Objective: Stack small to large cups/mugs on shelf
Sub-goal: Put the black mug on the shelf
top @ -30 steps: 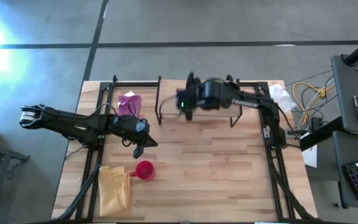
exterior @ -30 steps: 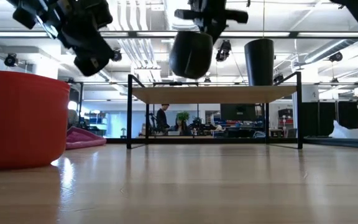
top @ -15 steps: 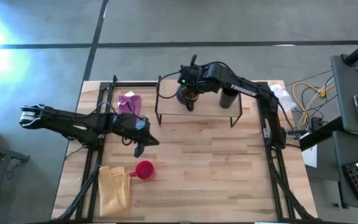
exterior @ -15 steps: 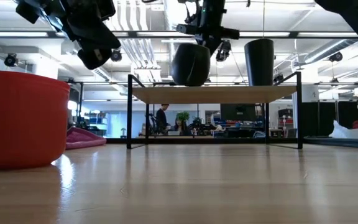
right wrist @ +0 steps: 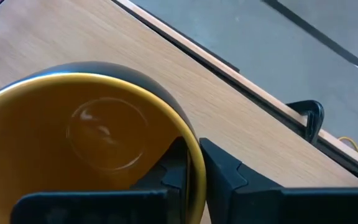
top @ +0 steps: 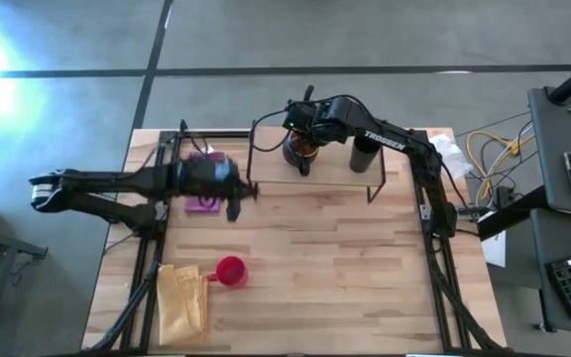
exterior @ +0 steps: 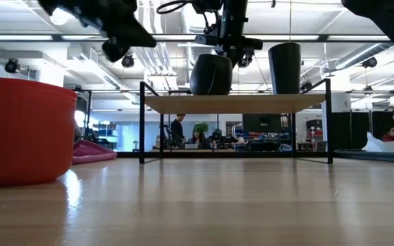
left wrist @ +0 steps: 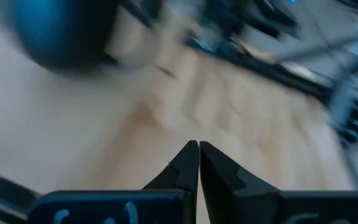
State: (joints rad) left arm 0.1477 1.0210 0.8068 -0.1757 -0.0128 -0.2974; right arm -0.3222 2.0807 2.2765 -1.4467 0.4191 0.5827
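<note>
The dark mug with the yellow-orange inside (top: pixel 298 151) stands on the left part of the light-wood shelf (top: pixel 330 167), and my right gripper (right wrist: pixel 193 152) is shut on its rim. The tall black cup (top: pixel 365 155) stands on its base farther right on the shelf (exterior: pixel 252 103). The small red mug (top: pixel 230 270) rests upright on the tabletop, near the near-left side. My left gripper (top: pixel 234 204) is shut and empty, hovering above the table just left of the shelf. My right gripper pinches the mug's rim (right wrist: pixel 199 163), one finger inside the yellow hollow and one outside the dark wall. The fingers come from above, pointing down. The mug (exterior: pixel 211 74) stays upright with its base down at the shelf board.
A yellow cloth (top: pixel 181 297) lies at the near-left table corner beside the red mug (exterior: pixel 22 130). A pink cloth (top: pixel 204 202) lies partly under my left arm. Black frame rails run along the table's left and right edges. Open tabletop stretches in front of the shelf.
My right gripper carried the dark mug toward the far edge over the shelf and lowered it onto the board, still shut on the rim. My left arm swung toward the far edge and the shelf, its gripper rising.
</note>
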